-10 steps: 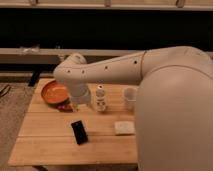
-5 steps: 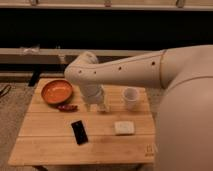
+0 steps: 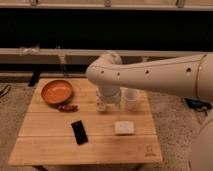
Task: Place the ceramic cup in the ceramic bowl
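The gripper (image 3: 108, 100), just left of the plain white tapered ceramic cup (image 3: 131, 98), is half hidden behind the arm; I cannot tell its grip. The cup stands upright, mouth up.

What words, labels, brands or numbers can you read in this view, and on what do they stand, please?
Nothing legible.
On the light wooden table, a small dark stamp near the front right corner: too small to read.
The plain white ceramic cup and glossy orange-red ceramic bowl: no marks.
The gripper, low beside the cup: no label.
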Available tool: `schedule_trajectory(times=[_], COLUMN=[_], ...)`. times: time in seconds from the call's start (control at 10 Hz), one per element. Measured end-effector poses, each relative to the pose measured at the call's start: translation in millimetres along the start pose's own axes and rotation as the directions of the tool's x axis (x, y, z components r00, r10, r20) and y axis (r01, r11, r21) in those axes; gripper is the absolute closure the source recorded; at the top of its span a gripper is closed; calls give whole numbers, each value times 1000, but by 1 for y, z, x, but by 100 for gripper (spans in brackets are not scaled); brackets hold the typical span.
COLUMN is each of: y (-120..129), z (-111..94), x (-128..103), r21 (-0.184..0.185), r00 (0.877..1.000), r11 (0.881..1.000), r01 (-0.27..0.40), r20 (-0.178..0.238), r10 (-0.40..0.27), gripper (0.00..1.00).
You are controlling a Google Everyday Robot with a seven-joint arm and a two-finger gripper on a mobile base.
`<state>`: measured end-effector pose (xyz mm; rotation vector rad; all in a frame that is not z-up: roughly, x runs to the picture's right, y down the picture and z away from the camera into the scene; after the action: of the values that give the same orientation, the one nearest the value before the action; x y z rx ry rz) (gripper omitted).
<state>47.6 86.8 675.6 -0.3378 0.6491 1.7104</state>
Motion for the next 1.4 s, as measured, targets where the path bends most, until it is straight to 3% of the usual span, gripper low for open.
schedule_trajectory(times=[0.2,0.4,0.7,1.1,1.4], y=[-23,-72,-116,-137,-144], z=[7,30,62,94,107], x=[-13,-46,-98,-145,-164], r21=[-24,-42,-60,-83,-92], r00=[999,997,996,996,996], r11=[999,997,995,994,993], r01=[-29,-65,-79,-77,-78], r20=[15,31,39,40,38], r10=[30,66,82,80,82], gripper=[35,35,35,35,35])
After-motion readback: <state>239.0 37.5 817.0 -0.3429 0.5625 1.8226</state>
